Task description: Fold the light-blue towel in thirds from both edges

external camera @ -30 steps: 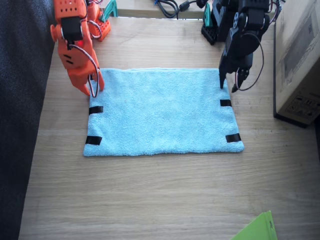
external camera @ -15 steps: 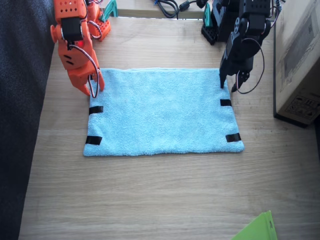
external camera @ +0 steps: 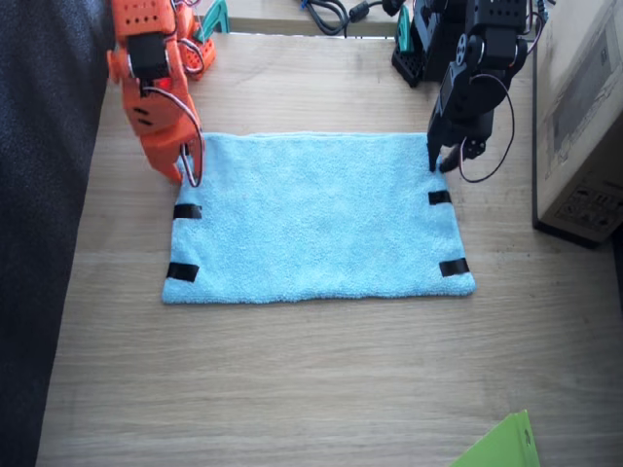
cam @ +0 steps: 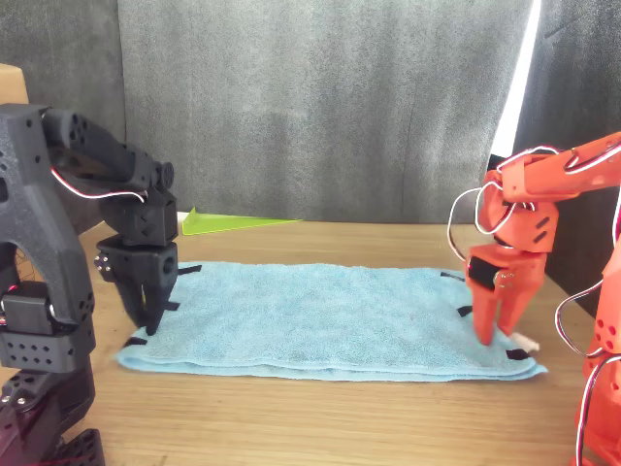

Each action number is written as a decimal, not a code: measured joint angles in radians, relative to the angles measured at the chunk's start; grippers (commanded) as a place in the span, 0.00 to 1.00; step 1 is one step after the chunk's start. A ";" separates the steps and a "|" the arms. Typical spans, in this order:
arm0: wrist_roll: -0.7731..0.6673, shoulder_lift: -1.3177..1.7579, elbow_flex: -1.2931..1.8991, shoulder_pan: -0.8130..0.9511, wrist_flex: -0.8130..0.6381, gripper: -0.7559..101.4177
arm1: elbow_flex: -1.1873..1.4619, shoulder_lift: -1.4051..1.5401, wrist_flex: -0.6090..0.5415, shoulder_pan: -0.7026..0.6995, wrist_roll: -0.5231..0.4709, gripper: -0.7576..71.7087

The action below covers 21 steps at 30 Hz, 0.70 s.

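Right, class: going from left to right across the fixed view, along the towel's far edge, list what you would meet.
Right tool → towel → left tool → cardboard box.

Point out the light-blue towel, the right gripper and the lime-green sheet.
light-blue towel [external camera: 316, 219], fixed view, middle of the cloth.
right gripper [external camera: 189, 173], fixed view, between the orange fingertips.
lime-green sheet [external camera: 501, 448], fixed view, its visible corner.

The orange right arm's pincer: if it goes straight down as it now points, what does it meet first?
Most likely the fluffy light-blue terry towel at its short taped edge; the right pincer hangs just above it, or already touches it.
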 measured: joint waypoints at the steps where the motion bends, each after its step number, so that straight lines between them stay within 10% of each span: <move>1: 0.000 0.000 0.000 0.000 0.000 0.01 | 0.000 0.000 0.000 0.000 0.000 0.01; 21: 0.015 0.075 0.028 0.014 0.025 0.01 | 0.000 0.009 0.000 0.012 0.000 0.01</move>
